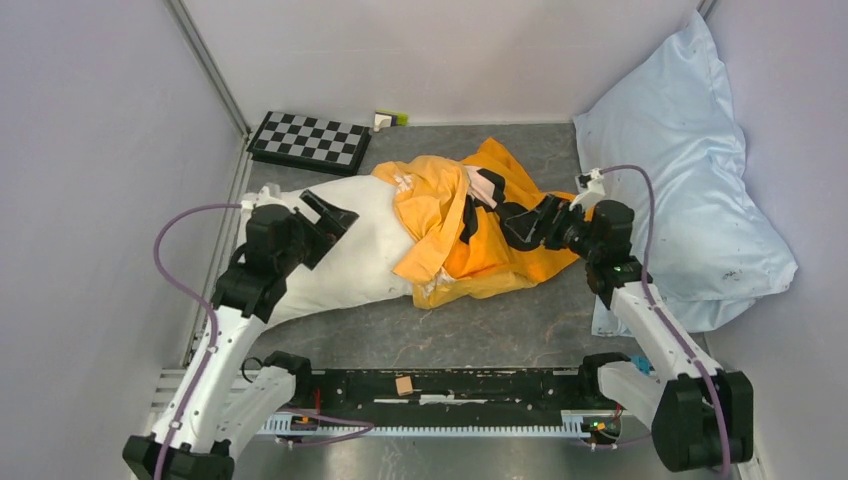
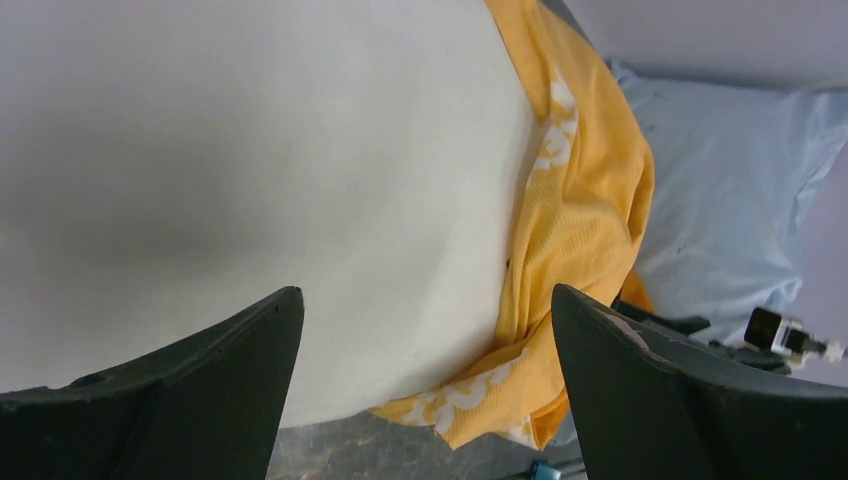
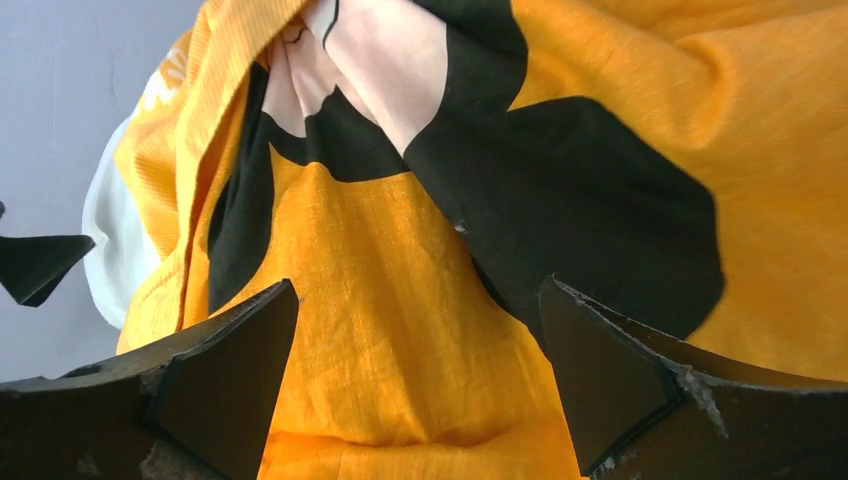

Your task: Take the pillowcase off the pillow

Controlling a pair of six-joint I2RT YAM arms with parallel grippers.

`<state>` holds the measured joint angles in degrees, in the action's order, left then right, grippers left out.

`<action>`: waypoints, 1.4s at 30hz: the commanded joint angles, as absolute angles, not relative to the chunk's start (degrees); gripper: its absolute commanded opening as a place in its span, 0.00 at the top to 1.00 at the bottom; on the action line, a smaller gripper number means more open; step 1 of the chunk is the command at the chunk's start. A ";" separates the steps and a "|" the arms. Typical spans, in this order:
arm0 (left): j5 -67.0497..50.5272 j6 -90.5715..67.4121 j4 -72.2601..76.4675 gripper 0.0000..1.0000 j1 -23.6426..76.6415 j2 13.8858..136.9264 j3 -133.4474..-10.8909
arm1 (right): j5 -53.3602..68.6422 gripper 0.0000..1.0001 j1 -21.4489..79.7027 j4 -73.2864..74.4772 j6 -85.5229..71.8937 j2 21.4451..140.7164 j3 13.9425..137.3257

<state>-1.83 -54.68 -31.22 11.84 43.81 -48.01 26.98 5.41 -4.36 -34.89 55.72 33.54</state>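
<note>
The white pillow [image 1: 345,255] lies across the dark table, its left half bare. The orange pillowcase [image 1: 440,225] with black print is bunched over its right end. My left gripper [image 1: 335,222] hovers open above the bare pillow [image 2: 250,150], near the pillowcase's paler hem [image 2: 580,200], with nothing between its jaws [image 2: 425,292]. My right gripper [image 1: 502,215] stands open at the pillowcase's right side. In the right wrist view its jaws [image 3: 419,284] straddle orange cloth [image 3: 380,300] without pinching it. A sliver of white pillow [image 3: 105,240] shows at the left.
A large pale blue pillow [image 1: 690,180] leans in the back right corner, close behind the right arm. A checkerboard [image 1: 310,140] and a small green and white object [image 1: 390,118] lie at the back wall. Grey walls close both sides. A black rail [image 1: 430,385] runs along the near edge.
</note>
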 commanded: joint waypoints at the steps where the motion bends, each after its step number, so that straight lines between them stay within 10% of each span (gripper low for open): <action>1: -0.18 -52.43 -27.86 0.01 20.53 49.24 -50.54 | 25.86 0.02 9.02 -15.65 -39.06 61.72 35.06; 10: 10.37 -48.83 -24.67 0.00 26.83 60.77 -52.38 | 20.96 0.02 14.99 -22.16 -44.28 78.11 42.48; 15: 14.68 -47.31 -25.95 0.00 26.63 61.16 -50.69 | 15.87 0.34 15.36 -22.43 -43.58 82.08 43.62; 19: 16.29 -46.16 -26.55 0.00 26.04 61.04 -47.95 | 10.73 0.34 15.39 -21.06 -40.44 83.84 45.39; 20: 16.58 -46.14 -26.54 0.00 25.87 61.03 -47.07 | 10.39 0.38 15.38 -19.95 -39.38 84.95 46.61; 23: 16.70 -45.88 -26.03 0.00 25.41 61.22 -44.63 | 13.26 0.99 15.30 -17.12 -35.63 87.98 50.72; 35: 26.52 -49.46 -29.19 0.00 23.98 59.71 -37.27 | 1.23 1.00 -2.43 -0.60 -26.49 65.61 55.71; 42: 28.31 -53.11 -27.07 0.00 21.35 62.96 -34.15 | -10.73 1.00 -6.77 15.10 -21.94 65.32 79.51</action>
<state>18.11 -52.07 -19.14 24.14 59.96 -38.74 7.11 -1.37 13.32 -27.38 65.45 61.69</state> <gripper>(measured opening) 0.994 0.006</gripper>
